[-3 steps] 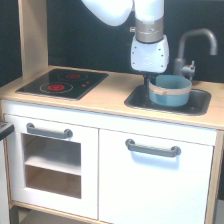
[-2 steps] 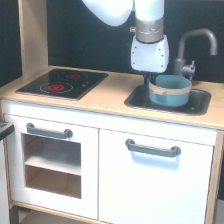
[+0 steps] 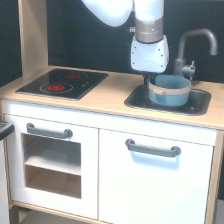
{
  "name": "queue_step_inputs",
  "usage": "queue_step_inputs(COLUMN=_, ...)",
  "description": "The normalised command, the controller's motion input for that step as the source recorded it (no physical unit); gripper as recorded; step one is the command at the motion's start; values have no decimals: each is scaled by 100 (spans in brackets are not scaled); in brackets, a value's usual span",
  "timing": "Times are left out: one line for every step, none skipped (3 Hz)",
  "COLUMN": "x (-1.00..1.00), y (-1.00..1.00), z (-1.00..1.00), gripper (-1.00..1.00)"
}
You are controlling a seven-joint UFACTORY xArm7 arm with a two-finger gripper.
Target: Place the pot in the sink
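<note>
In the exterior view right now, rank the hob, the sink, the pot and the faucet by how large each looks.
1. hob and sink: they look close in size, so I won't rank one over the other.
2. faucet and pot: tall and thin against round and squat, too alike to order.

Toy kitchen: hob, sink, faucet.

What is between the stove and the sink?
Nothing. In the exterior view, only bare wooden countertop lies between the stove and the sink, where the pot is.
</note>
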Motion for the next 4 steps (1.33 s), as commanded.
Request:
queue_step_inputs(x=2, y=11, z=-47, gripper=-30)
queue_step_inputs(x=-1, y=10, z=-47, gripper=-28)
queue_step_inputs(x=1, y=10, z=-47, gripper=-33)
queue_step_inputs(x=-1, y=8, z=-43, gripper=-22)
